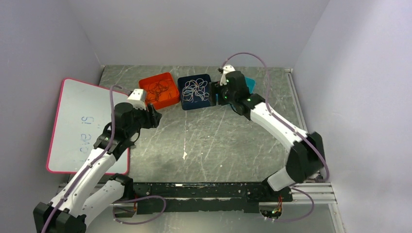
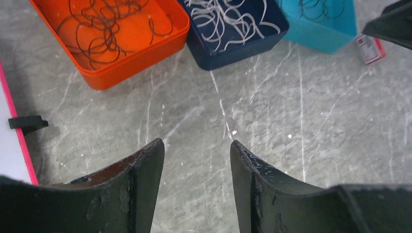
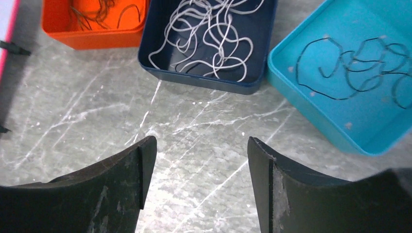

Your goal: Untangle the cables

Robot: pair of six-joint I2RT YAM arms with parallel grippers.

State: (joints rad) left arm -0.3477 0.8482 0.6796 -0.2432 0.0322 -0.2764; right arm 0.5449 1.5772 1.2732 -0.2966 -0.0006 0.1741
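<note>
Top view: teal tray (image 1: 249, 83) mostly hidden behind right arm (image 1: 272, 121). Inside it, black cables (image 3: 359, 63), cut off by frame edge in right wrist view. In orange tray (image 2: 136, 65), brownish-red cables (image 2: 102, 24). In navy tray (image 3: 194, 80), white cables (image 3: 209, 34). Trays side by side at far end. Writing on whiteboard (image 1: 82, 126) illegible. Fingers apart, nothing between, on left gripper (image 2: 197, 145) and right gripper (image 3: 200, 143). Grey, marbled, scratched tabletop (image 1: 218, 141). Pale plain walls (image 1: 194, 29).

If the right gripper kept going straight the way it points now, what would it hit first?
Probably the bare table just ahead of the right gripper, which looks angled downward. If it cleared that, the near wall of the navy tray holding the white cables comes next. Depth is unclear.
</note>
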